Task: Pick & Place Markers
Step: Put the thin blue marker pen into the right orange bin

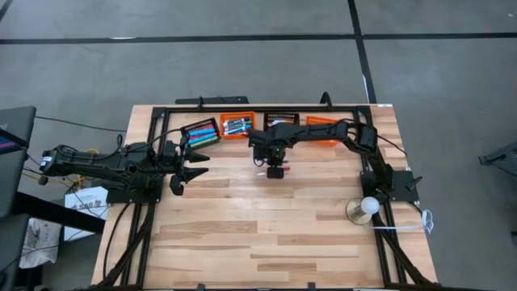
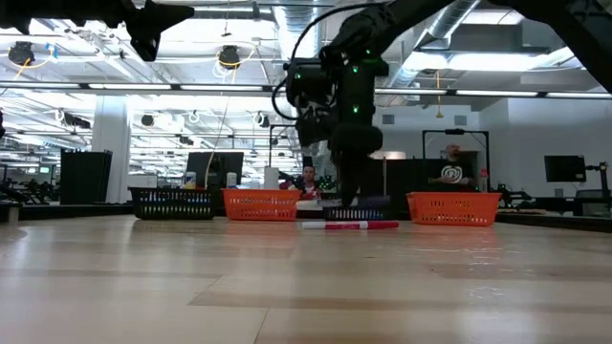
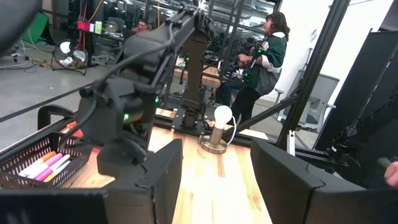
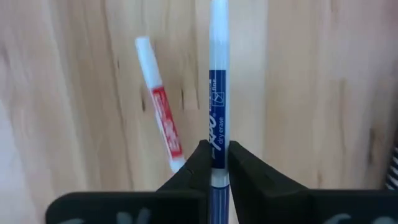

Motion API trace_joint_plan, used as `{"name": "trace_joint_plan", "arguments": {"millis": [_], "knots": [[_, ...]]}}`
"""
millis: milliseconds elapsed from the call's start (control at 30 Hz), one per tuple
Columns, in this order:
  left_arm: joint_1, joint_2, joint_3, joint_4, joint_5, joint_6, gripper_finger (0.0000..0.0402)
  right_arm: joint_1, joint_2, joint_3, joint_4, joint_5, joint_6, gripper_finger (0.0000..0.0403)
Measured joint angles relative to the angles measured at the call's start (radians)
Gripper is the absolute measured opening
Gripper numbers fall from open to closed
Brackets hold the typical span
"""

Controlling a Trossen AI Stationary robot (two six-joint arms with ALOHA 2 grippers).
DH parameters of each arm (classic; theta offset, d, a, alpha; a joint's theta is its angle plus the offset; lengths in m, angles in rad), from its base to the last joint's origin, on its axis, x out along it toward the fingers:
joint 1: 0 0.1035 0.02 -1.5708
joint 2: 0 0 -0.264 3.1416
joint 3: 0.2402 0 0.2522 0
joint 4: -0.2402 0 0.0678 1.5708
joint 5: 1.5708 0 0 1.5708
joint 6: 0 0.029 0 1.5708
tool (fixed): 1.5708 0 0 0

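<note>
a wooden table (image 1: 266,234) was seen from above, with four small mesh baskets in a row along its far edge: a black basket (image 1: 200,132) of markers in several colours, an orange basket (image 1: 237,126) holding more markers, a second black basket (image 1: 282,119), and a second orange basket (image 1: 321,123) partly under the right arm. the right gripper (image 4: 213,163) hung over the table just in front of the baskets, its jaws clamped together on a blue marker (image 4: 217,130) with a white end, held near the middle of its barrel. a red marker (image 4: 163,124) with a white body lay flat on the wood just beside it, tilted at a slight angle and not touching the blue one. the left gripper (image 1: 187,170) waited off at the table's left side with its jaws apart and nothing between them. a small lamp (image 1: 365,208) stood near the right arm's base.
</note>
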Motion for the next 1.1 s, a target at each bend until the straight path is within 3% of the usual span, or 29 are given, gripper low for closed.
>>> {"name": "trace_joint_plan", "arguments": {"millis": [433, 833, 1100], "knots": [[0.000, 0.000, 0.000, 0.000, 0.000, 0.000, 0.0190, -0.039, -0.040, 0.211, -0.350, -0.003, -0.034, 0.0025], [0.000, 0.000, 0.000, 0.000, 0.000, 0.002, 0.0190, -0.178, -0.336, 0.212, -0.453, 0.056, 0.000, 0.0027], [0.000, 0.000, 0.000, 0.002, 0.000, 0.004, 0.0190, -0.290, -0.508, 0.212, -0.530, 0.190, 0.000, 0.0035]]}}
